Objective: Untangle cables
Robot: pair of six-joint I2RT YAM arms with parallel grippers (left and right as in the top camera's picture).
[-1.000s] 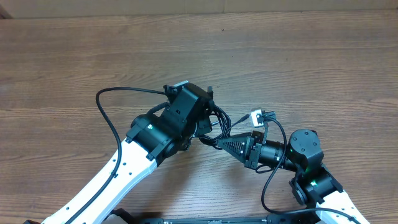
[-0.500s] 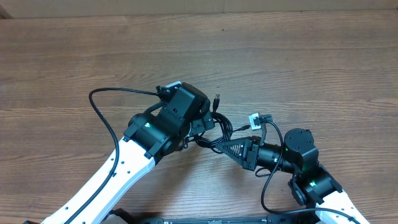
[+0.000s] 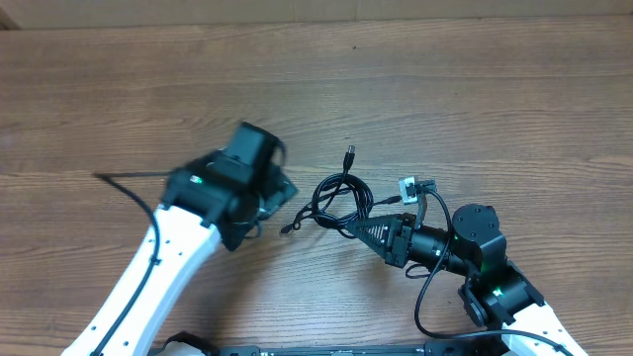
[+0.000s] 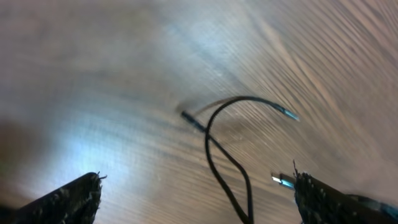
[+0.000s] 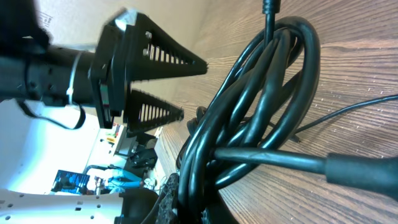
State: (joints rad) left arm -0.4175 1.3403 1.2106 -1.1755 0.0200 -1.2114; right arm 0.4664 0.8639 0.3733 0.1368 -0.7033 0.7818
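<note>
Overhead: cables (image 3: 334,198) hang in a loose knotted bunch above the desk (image 3: 475,89), between the two arms. One plug end (image 3: 349,153) sticks out on the far side. A loose end (image 3: 286,229) trails toward the left arm (image 3: 188,237), which is blurred. Right gripper (image 3: 349,226) is clenched on the bunch's near edge, and the right wrist view shows the loops packed close up. Left gripper (image 4: 196,183) is released, fingers spread wide, beside the bunch and not touching it. Loose cable ends hang above the desk ahead of it.
</note>
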